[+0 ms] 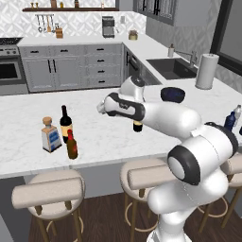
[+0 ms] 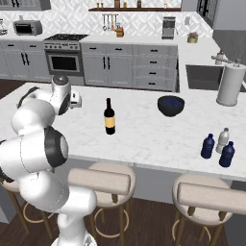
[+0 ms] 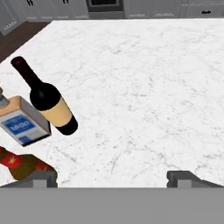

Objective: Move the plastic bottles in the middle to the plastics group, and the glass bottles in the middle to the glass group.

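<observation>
Jaws stand spread wide and empty. From the left base camera, the gripper [image 1: 101, 108] hangs above the counter [image 1: 28, 111], with the glass group down to its left: squat blue-labelled bottle [image 1: 50, 136], tall wine bottle [image 1: 65, 124] and small brown bottle [image 1: 72, 145] standing close together.

From the right base camera, the remaining wine bottle [image 2: 109, 117] stands upright and alone mid-counter, well to the arm's right; two blue bottles [image 2: 207, 146] and the pale bottle [image 2: 222, 140] cluster far right.

Through the hand camera, the fingertips [image 3: 39, 178] frame bare marble beside the glass group, so the hand likely must swing rightward to reach that upright bottle.
</observation>
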